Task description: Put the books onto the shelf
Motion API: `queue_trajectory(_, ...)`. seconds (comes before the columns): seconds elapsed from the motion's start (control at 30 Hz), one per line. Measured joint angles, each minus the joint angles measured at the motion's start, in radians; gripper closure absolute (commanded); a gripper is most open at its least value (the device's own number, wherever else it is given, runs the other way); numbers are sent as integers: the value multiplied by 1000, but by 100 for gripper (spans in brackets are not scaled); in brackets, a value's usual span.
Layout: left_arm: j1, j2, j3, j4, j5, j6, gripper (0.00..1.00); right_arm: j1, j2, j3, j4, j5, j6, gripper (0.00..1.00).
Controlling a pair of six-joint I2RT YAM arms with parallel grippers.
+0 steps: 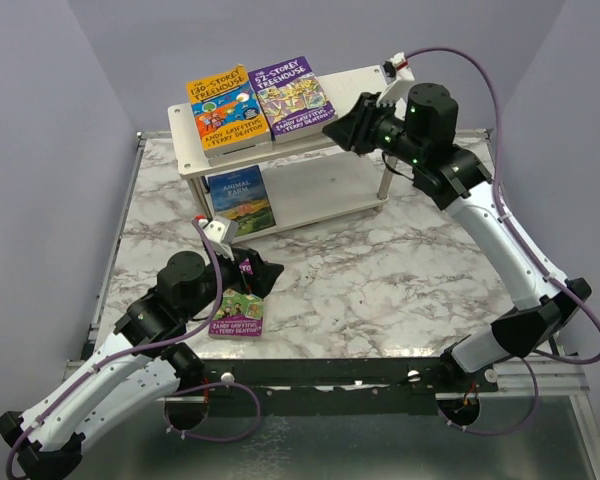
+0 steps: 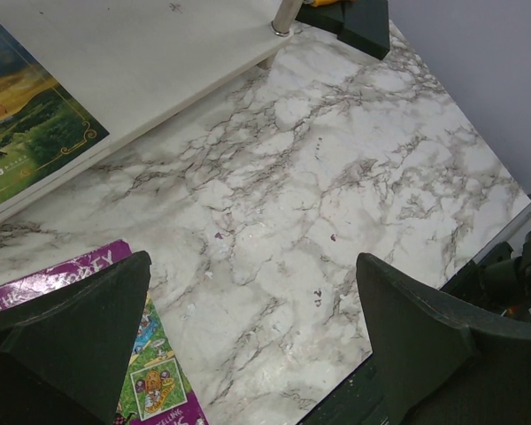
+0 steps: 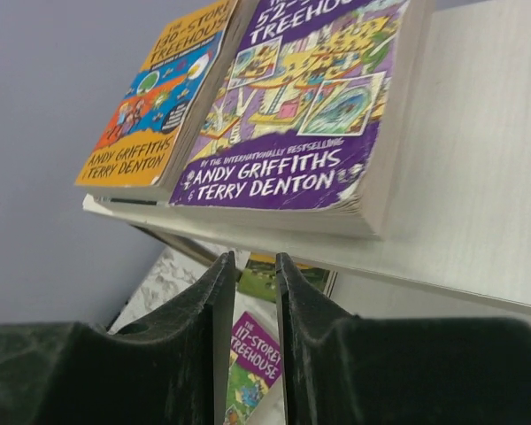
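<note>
The shelf (image 1: pixel 352 84) stands at the far side of the marble table (image 1: pixel 380 270), and 3 books lie flat on it. On the top board the orange Treehouse book (image 1: pixel 220 108) and the purple Treehouse book (image 1: pixel 292 95) lie side by side on the left half, their long edges touching; Animal Farm (image 1: pixel 240 198) lies face up at the left end of the lower board. 1 more, the green-and-magenta Treehouse book (image 1: pixel 236 315), lies face up on the table near the front edge, well apart from the shelf. The left gripper (image 2: pixel 252 332) hangs over that book's far edge, jaws spread wide with marble and the book's right edge between them (in the wrist view 1 finger (image 2: pixel 80 328) covers a corner of the cover); it holds nothing. The right gripper (image 3: pixel 255 270) is up at the level of the top board, just right of the purple book and pointing toward it; its jaws are only a slit apart and grip nothing; through the slit the wrist camera catches the book on the table below.
</note>
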Motion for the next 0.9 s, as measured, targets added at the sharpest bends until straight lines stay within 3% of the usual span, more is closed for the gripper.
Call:
queue_trajectory(0.13, 1, 2, 0, 0, 0, 0, 1, 43, 21, -11, -3, -13, 1, 85)
queue_trajectory(0.3, 1, 2, 0, 0, 0, 0, 1, 74, 63, 6, -3, -19, 8, 91)
queue_trajectory(0.9, 1, 1, 0, 0, 0, 0, 1, 116, 228, 183, -24, -19, 11, 95)
